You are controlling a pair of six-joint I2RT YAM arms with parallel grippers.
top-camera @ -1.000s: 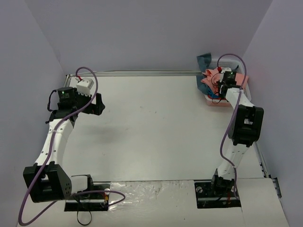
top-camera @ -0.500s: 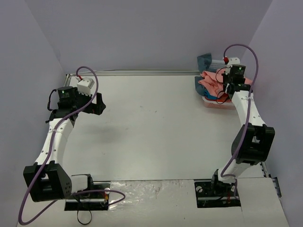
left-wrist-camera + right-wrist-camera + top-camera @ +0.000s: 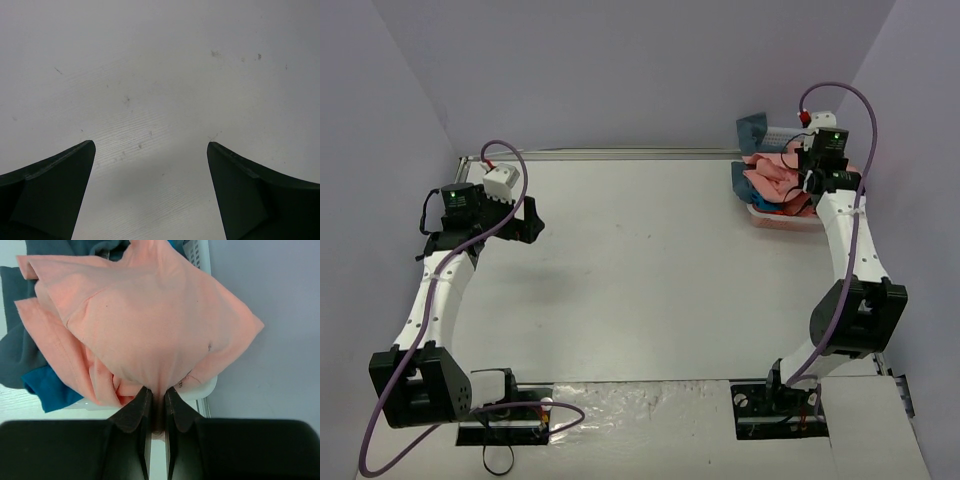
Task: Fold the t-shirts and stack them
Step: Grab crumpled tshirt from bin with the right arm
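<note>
The right tool (image 3: 156, 402) was clamped on the salmon-pink t-shirt (image 3: 150, 325), which it had drawn up and rightward over the basket (image 3: 788, 222) within 1 second. Extraction appeared under way. The left tool (image 3: 151, 146) stood wide and empty above the counter (image 3: 640, 260).

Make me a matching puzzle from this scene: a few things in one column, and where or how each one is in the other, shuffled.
1 left jaws
2 right jaws
3 bright blue t-shirt
4 white basket

A at the far right corner of the table
B shut on the salmon-pink t-shirt
C wide open above the table
D peeking out under pink cloth

Pairs: 1-C, 2-B, 3-D, 4-A
</note>
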